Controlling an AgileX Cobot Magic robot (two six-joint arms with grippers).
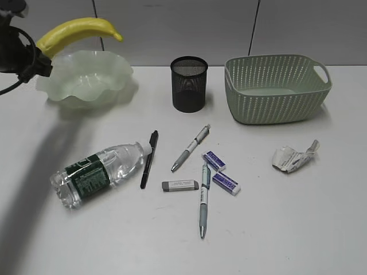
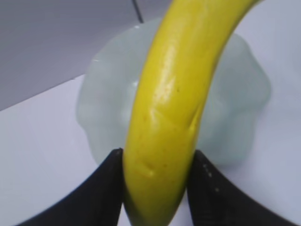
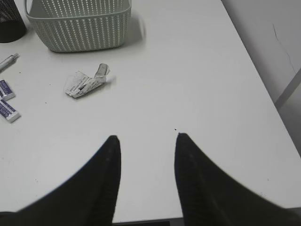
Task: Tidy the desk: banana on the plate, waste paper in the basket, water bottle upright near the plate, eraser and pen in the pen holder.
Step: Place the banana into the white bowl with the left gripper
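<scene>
My left gripper (image 1: 43, 55) (image 2: 157, 160) is shut on the yellow banana (image 1: 80, 31) (image 2: 169, 108), holding it in the air above the pale green plate (image 1: 86, 80) (image 2: 240, 113). The water bottle (image 1: 100, 172) lies on its side at the front left. Three pens (image 1: 149, 159) (image 1: 191, 148) (image 1: 204, 197) and three erasers (image 1: 180, 185) (image 1: 214, 161) (image 1: 226, 183) lie mid-desk. The black mesh pen holder (image 1: 189, 83) stands behind them. Waste paper (image 1: 293, 157) (image 3: 87, 82) lies in front of the basket (image 1: 278, 89) (image 3: 80, 23). My right gripper (image 3: 146, 139) hangs open over bare desk, nothing between its fingers.
The desk's right edge (image 3: 263, 80) and front edge (image 3: 141, 222) are close to my right gripper. A grey wall runs behind the plate, pen holder and basket.
</scene>
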